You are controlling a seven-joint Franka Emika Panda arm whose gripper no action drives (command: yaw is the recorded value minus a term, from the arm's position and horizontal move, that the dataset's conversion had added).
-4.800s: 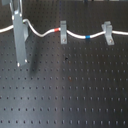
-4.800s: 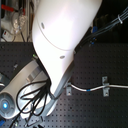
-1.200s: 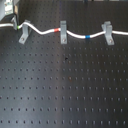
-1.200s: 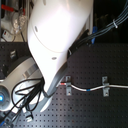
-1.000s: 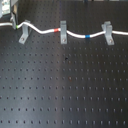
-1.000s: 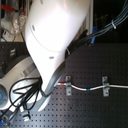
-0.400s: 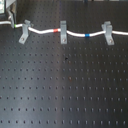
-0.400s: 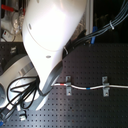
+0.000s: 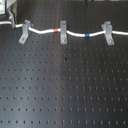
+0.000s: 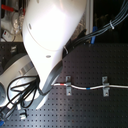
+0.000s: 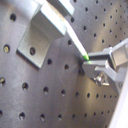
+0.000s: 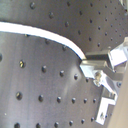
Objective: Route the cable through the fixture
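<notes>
**Cable held at its green band, beside the slanted fixture**

We see the cable lying across the far part of the black perforated desk in the first exterior view. It runs through the forked top of the middle clip and of the far clip, with a red band just beside the middle clip and a blue band between those two. The fixture, set askew, stands at the cable's other end, and the cable passes at its forked top; we cannot tell whether it sits fully inside the fork.

In the first wrist view the gripper is clamped on the cable at a green band, and the cable leads from there into the top of the fixture close by. In the second wrist view the cable curves away from the gripper over the desk.

In the second exterior view the white arm hides the fixture.
</notes>
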